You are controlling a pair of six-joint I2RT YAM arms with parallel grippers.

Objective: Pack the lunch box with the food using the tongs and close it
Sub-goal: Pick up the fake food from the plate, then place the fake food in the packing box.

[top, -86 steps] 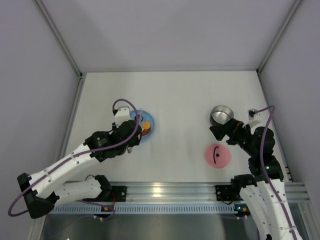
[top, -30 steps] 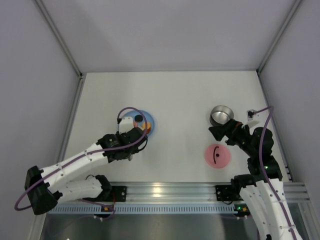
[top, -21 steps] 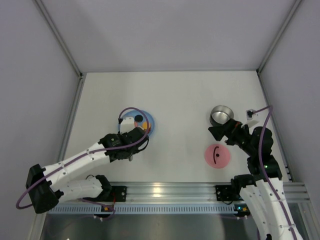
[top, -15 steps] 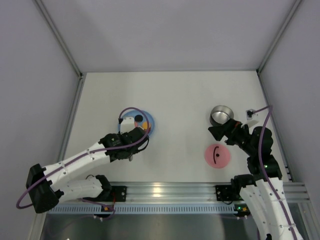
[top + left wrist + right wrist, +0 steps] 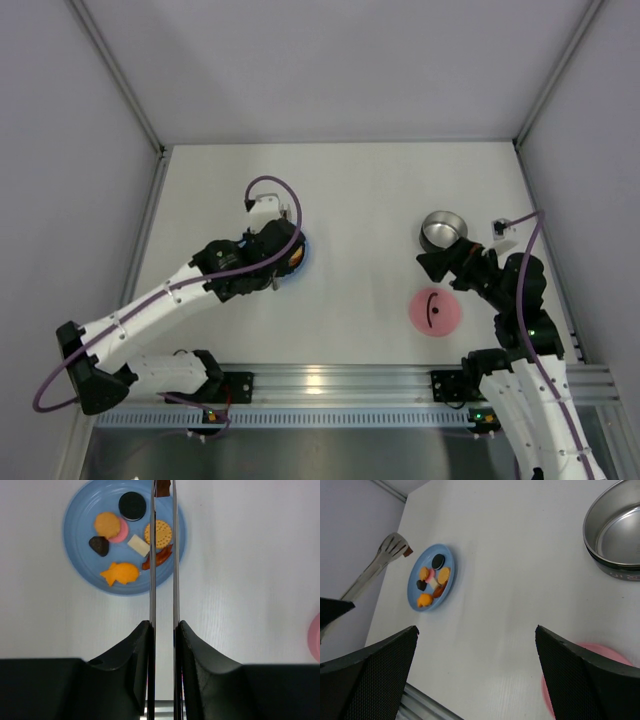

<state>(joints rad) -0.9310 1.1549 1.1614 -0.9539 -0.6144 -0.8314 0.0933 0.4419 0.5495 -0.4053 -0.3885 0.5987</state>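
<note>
My left gripper is shut on the long silver tongs. Their two arms run nearly parallel, up over the blue plate. A small brown piece is pinched between the tongs' tips, above the plate's far rim. Several pieces of food lie on the plate: orange, pink, dark and biscuit-coloured. The steel lunch box stands empty at the right. Its pink lid lies flat just in front of it. My right gripper hovers open between them, holding nothing.
White walls close in the table on the left, right and far side. An aluminium rail runs along the near edge by the arm bases. My left arm covers most of the plate in the top view.
My left gripper has squeezed the tongs shut on the brown piece. The left arm has swung up and away over the plate. My right arm has stayed still.
</note>
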